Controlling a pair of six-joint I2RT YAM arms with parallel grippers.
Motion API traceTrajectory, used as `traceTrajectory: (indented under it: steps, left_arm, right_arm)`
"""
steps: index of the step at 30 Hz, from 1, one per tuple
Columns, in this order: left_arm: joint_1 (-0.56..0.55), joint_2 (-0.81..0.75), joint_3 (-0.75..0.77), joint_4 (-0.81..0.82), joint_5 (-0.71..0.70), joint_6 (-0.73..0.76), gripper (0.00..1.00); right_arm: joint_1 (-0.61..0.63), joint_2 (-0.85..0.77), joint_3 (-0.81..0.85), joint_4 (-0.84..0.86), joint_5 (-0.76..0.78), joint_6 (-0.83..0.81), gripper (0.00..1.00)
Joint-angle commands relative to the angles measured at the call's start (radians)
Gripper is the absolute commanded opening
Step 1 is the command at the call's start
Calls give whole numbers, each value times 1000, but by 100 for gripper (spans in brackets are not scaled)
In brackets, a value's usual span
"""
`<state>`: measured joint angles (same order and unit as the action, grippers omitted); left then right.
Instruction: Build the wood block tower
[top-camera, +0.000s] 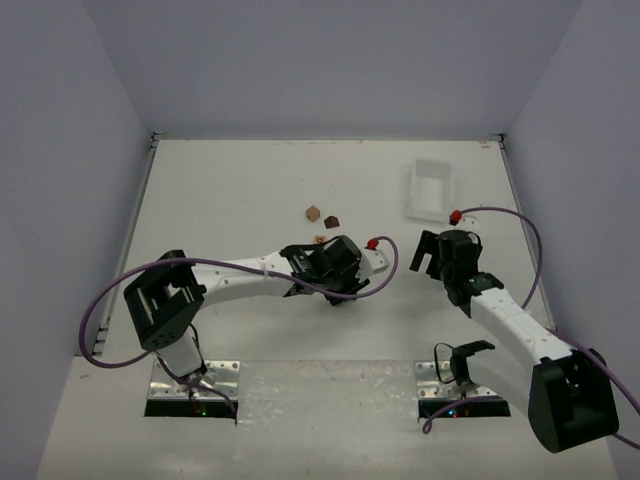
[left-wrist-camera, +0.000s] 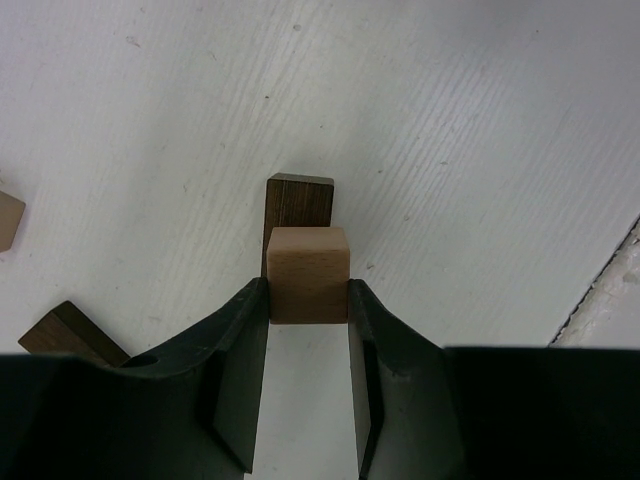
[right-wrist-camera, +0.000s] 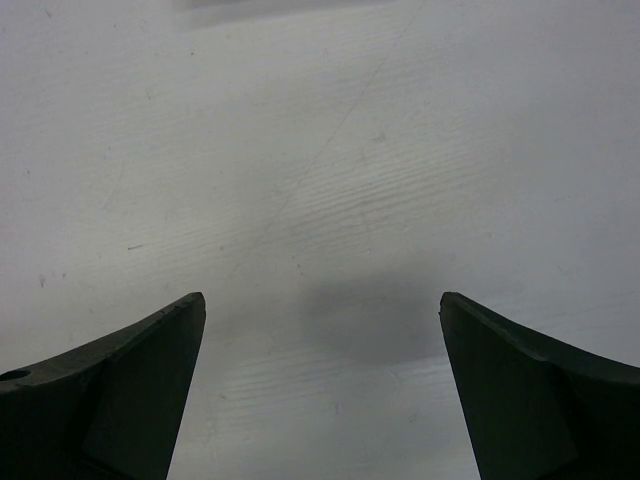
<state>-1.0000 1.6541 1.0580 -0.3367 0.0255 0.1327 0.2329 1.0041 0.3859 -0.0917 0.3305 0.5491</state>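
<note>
1. Pinching a light tan block (left-wrist-camera: 308, 270) between both fingers, the left gripper (left-wrist-camera: 307, 298) shows this grasp only in its wrist view.
2. Just behind it stands a dark brown block (left-wrist-camera: 298, 203); whether they touch is unclear.
3. From above, the wrist hides that grasp, but a loose tan block (top-camera: 313, 213) and a loose dark block (top-camera: 332, 221) lie beyond it.
4. Only the top view shows the white tray (top-camera: 432, 190), well apart.
5. Over the bare table (right-wrist-camera: 330, 150), the right gripper (right-wrist-camera: 320, 300) is spread wide, holding nothing.
</note>
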Motion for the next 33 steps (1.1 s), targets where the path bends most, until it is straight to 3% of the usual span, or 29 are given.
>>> traceTrajectory:
  steps: [1,24,29,33]
  left_arm:
    - [10,1,27,8,4,31,22]
    - [31,46,74,-19,-14,75,22]
    - [32,39,72,-17,16,81,36]
    - [33,29,67,-14,37,82,39]
  right_arm:
    - [0,8,44,16,4,-2,99]
    - [0,12,46,12,12,-3,99]
    - [0,14,47,9,13,-3,99]
    - [0,13,47,10,13,-3,99]
